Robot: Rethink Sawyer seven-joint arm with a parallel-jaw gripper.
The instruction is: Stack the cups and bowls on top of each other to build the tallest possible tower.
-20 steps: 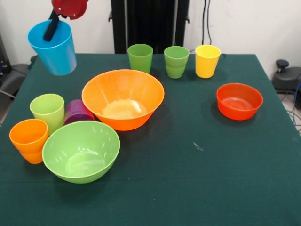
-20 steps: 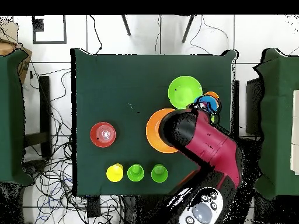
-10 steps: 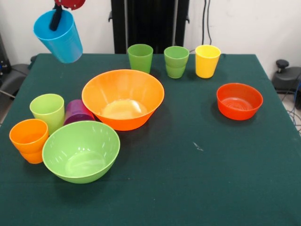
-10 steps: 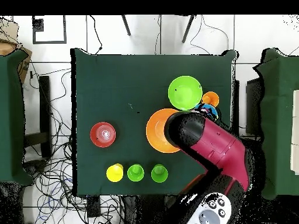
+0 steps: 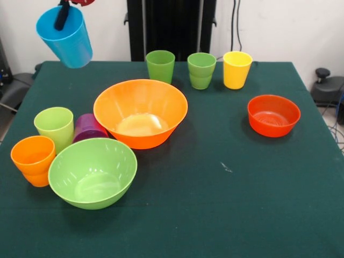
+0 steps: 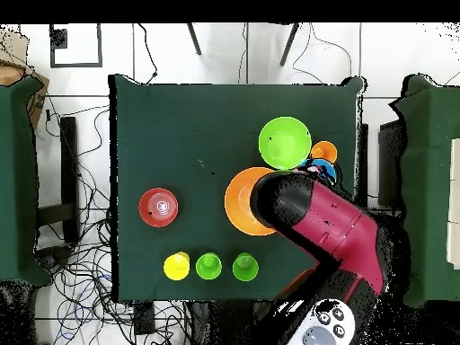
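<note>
My gripper (image 5: 62, 13) pinches the blue cup (image 5: 65, 36) by its rim, airborne; probably light, stiff, slippery plastic.

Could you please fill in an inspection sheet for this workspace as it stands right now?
Surface: green cloth table, a small pale mark near the middle.
Job's things: blue cup held in the air; orange bowl, lime bowl, red bowl; green cup, second green cup and yellow cup in a row; lime cup, purple cup, orange cup. Nothing visibly stacked.
Clutter: nothing seen.
Grippers: gripper, one finger inside the blue cup's rim.
Cables: loose cables on the floor beside the table.
Surroundings: neighbouring green tables on both sides.
</note>
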